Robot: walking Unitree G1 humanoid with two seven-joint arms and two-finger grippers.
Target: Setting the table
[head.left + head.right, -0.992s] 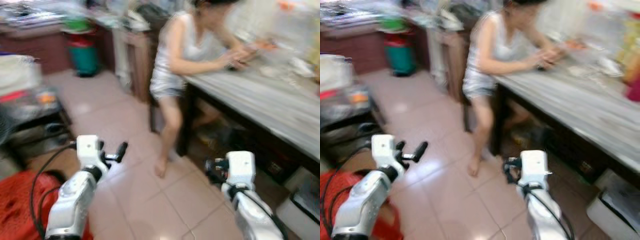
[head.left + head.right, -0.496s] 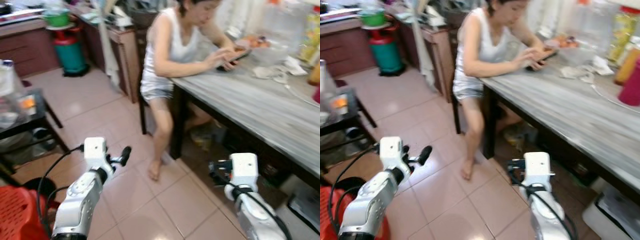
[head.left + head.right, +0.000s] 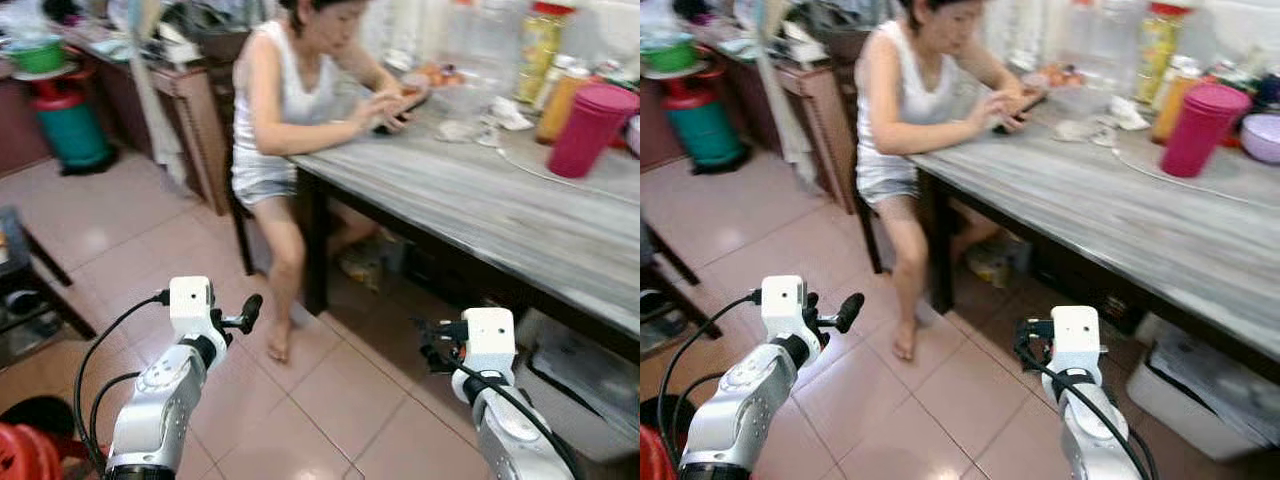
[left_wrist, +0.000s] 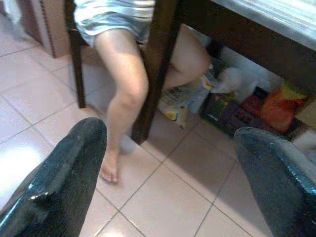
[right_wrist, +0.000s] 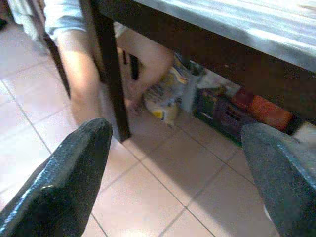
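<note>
Progress: you've placed nothing yet; both arms carry nothing.
Left gripper (image 4: 168,163): fingers apart, above floor.
Right gripper (image 5: 173,168): fingers apart, empty.
Table (image 3: 1120,215): ahead, near; a person (image 3: 910,110) sits at it.

Ahead and to my right runs the table (image 3: 480,200), a person (image 3: 285,110) seated at its far left end. On its far right side stand a cup (image 3: 585,128) and bottles (image 3: 545,45). Under it sit boxes (image 5: 222,111). A gas cylinder stands far left.
</note>
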